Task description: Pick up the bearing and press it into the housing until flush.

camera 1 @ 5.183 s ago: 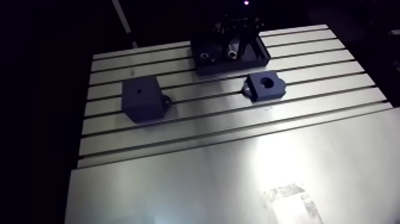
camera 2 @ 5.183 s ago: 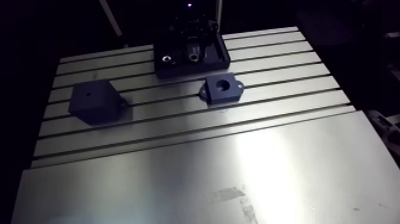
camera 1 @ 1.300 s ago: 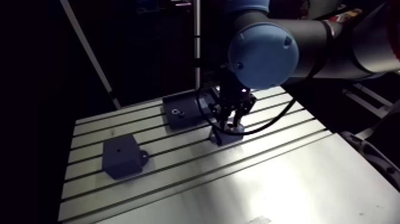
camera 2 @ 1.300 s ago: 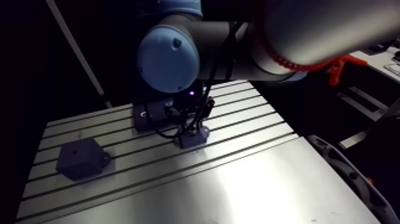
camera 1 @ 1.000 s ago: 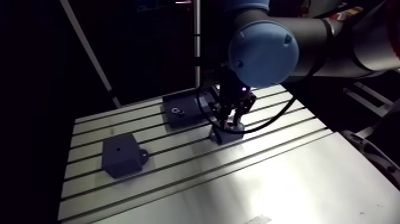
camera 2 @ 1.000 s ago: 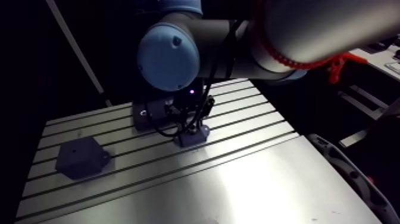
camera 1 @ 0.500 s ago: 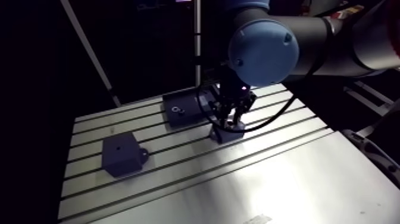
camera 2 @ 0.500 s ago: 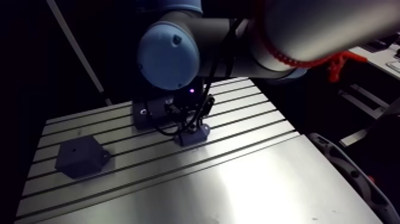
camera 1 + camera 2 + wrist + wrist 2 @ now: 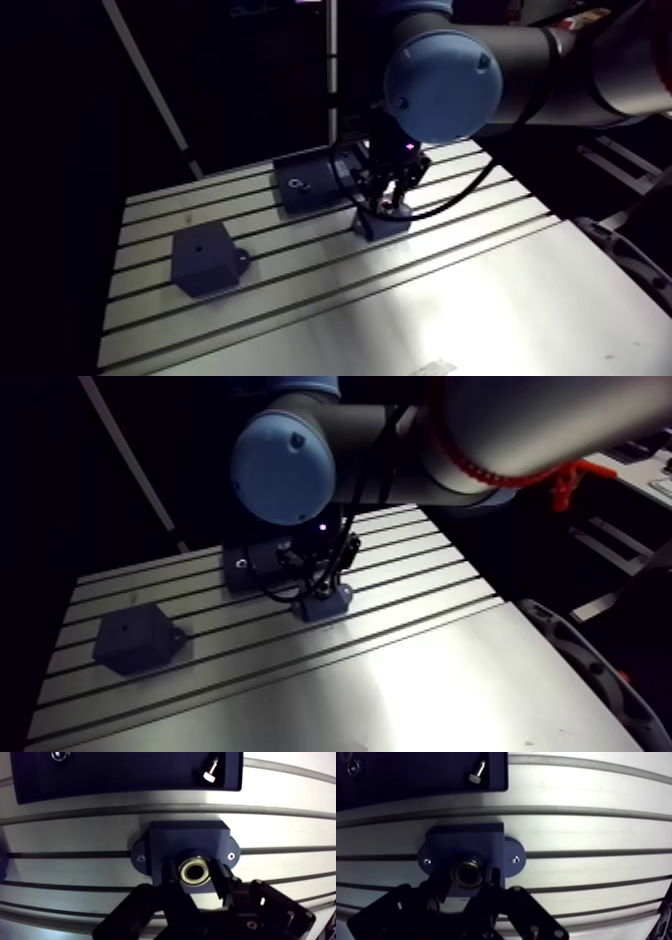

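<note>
- My gripper [image 9: 196, 878] is pinched narrowly on the bearing [image 9: 194, 872], with one finger on each side of its ring.
- The bearing sits at the mouth of the hole in the housing [image 9: 187, 837], which lies on the table [image 9: 285, 812] near the tray [image 9: 125, 777].
- Pickup and carry look done. Pressing home is left, and I cannot tell whether it is flush.
- Its axis runs straight down into the hole, open face up towards me.

Between my black fingers [image 9: 223, 883] the bearing [image 9: 194, 872] gleams pale gold with a dark centre; the housing [image 9: 187, 842] under it is navy, the table [image 9: 280, 817] silver, striped with dark slots.
</note>
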### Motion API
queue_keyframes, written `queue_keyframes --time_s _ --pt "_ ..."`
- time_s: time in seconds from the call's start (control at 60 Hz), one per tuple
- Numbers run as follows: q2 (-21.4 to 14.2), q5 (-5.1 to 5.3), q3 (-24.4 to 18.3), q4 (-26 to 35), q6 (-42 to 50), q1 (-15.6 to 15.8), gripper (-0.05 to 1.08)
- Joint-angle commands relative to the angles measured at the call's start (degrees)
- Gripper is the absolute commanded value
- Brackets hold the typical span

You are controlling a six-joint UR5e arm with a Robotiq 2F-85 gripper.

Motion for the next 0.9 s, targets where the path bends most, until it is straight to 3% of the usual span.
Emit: queue_keyframes --time_s 0.017,0.9 --pt "0.1 0.02 0.0 0.1 0.0 0.4 0.75" --pt "0.5 -0.32 -0.1 0.0 -0.2 0.4 0.75"
